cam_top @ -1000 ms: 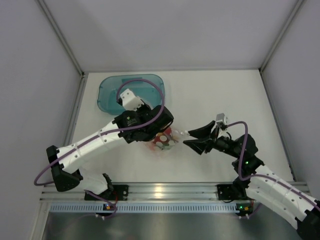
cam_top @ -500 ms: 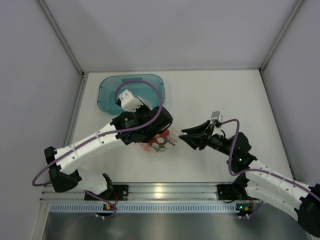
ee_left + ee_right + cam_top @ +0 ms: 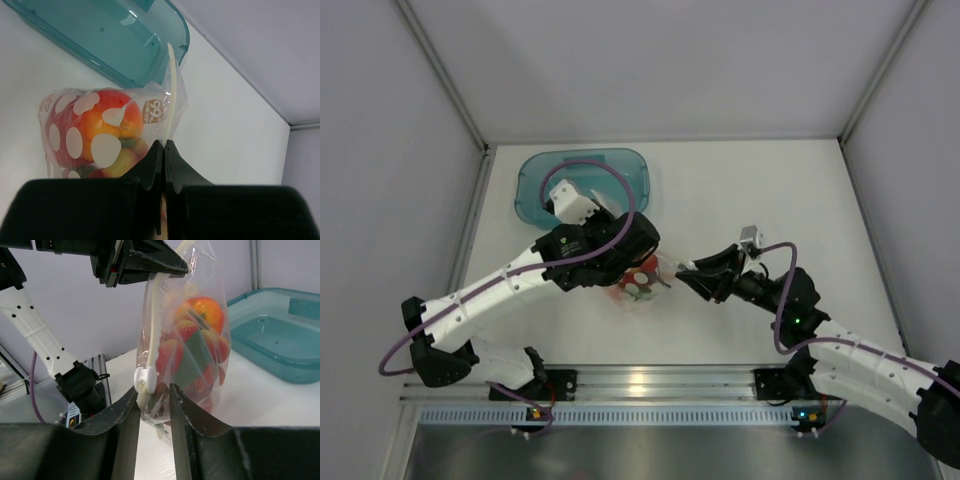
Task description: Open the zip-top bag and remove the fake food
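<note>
The zip-top bag (image 3: 150, 107) is held by the shut left jaws and the right jaws are closing on it; the fake food (image 3: 200, 315) is half hidden by dots.

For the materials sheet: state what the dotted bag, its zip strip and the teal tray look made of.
The bag: thin clear plastic film, glossy, see-through and creased. The zip strip: thicker opaque cream plastic, probably. The tray: seemingly rigid translucent teal plastic, smooth, shiny.
</note>
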Action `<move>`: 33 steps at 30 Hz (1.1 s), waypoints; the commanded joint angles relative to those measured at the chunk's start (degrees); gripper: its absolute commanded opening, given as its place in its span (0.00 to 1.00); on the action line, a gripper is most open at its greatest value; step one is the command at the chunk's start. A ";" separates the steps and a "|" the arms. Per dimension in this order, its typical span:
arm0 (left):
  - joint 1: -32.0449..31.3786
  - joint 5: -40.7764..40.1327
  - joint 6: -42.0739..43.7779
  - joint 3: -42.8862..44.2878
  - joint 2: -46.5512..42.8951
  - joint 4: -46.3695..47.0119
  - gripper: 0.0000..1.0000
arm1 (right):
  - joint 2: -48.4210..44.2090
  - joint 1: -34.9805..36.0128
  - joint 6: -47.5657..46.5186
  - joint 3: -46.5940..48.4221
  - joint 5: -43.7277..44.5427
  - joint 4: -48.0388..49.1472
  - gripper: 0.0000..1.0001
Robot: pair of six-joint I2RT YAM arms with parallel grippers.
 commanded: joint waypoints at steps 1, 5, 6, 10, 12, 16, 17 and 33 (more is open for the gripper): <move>-0.37 -2.45 -1.54 0.60 -1.82 -0.20 0.00 | 0.53 1.23 -0.26 -0.49 0.55 6.29 0.28; -0.54 -2.36 -1.80 0.51 -1.73 -0.20 0.00 | 0.27 1.40 -0.26 -0.41 0.81 6.73 0.16; -0.54 -2.36 -1.81 0.51 -1.65 -0.20 0.00 | 0.18 1.41 -0.35 -0.41 0.98 6.73 0.13; -0.72 -2.62 -1.72 0.34 -1.73 -0.11 0.00 | -1.04 1.41 -0.61 -0.49 1.25 6.47 0.06; -0.72 -3.06 -1.19 -0.36 -1.91 -0.11 0.00 | -1.57 1.41 -1.57 -0.23 1.43 4.63 0.00; -0.63 -4.73 0.21 -2.56 -2.17 -0.29 0.03 | -2.89 1.41 -5.79 3.01 2.39 -4.41 0.00; -0.54 -4.90 0.04 -3.35 -2.26 -0.29 0.07 | -3.07 1.41 -7.71 3.80 2.57 -8.17 0.00; -0.01 -10.72 26.98 -8.45 -1.91 14.18 0.98 | 0.53 1.41 -23.02 21.81 6.18 -41.25 0.00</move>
